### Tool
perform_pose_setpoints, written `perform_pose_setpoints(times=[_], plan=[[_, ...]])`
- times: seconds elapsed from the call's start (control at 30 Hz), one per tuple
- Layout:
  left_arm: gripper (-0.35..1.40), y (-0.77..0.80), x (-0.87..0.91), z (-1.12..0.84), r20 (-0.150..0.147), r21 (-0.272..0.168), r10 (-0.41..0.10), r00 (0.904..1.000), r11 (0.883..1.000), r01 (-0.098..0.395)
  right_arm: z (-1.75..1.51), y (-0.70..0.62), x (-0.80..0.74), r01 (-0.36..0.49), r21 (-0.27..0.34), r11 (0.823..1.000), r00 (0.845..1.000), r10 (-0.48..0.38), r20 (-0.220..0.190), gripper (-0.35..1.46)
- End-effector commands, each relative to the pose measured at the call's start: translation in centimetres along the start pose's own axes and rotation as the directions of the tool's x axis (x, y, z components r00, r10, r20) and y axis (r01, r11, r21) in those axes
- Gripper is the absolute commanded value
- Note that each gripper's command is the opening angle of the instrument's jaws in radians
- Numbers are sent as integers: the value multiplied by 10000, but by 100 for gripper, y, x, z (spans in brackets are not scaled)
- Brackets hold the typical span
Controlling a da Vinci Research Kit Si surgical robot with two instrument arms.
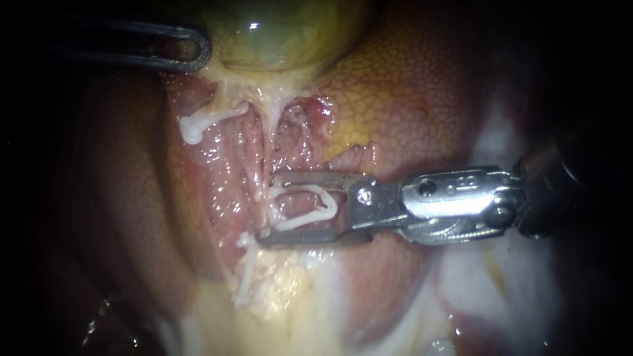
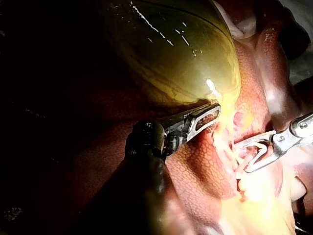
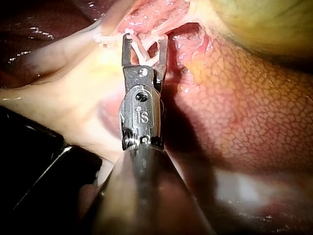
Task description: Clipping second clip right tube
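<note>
The green-yellow gallbladder (image 1: pixel 283 33) lies at the top, the liver (image 1: pixel 409 99) to its right. My left instrument (image 1: pixel 191 51), with dark looped jaws, is shut on the gallbladder's lower edge, which the left wrist view also shows for the left instrument (image 2: pixel 208 117). A white closed clip lies at the left. The right tube (image 1: pixel 264 198) runs down from the gallbladder's neck. My right instrument (image 1: pixel 300 207), metallic, stands with its jaws open, straddling this tube. A white loop (image 1: pixel 316 206) lies in the gap. From the right wrist, the right instrument (image 3: pixel 145 46) has white strands crossing between its jaws.
Pale yellow fat (image 1: pixel 277 283) lies below the right instrument's jaws. Whitish tissue (image 1: pixel 501 283) spreads at the lower right. Red raw tissue (image 1: pixel 303 125) sits just above the jaws, under the gallbladder's neck.
</note>
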Motion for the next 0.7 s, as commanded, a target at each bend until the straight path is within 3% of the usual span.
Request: perform_pose_setpoints(times=[0.03,0.43,0.7], plan=[[-35,0,0,0,-2,3,0,10000,10000,0,-1,-2,1,-4,7,10000,10000,4,-1,40],[-35,0,0,-3,-38,91,-1,10000,10000,1,-41,-13,24,-138,184,9997,9999,138,3,41],[-35,-1,0,-3,-37,88,-2,10000,10000,3,-59,-1,11,-391,251,9989,9992,392,-13,41]])
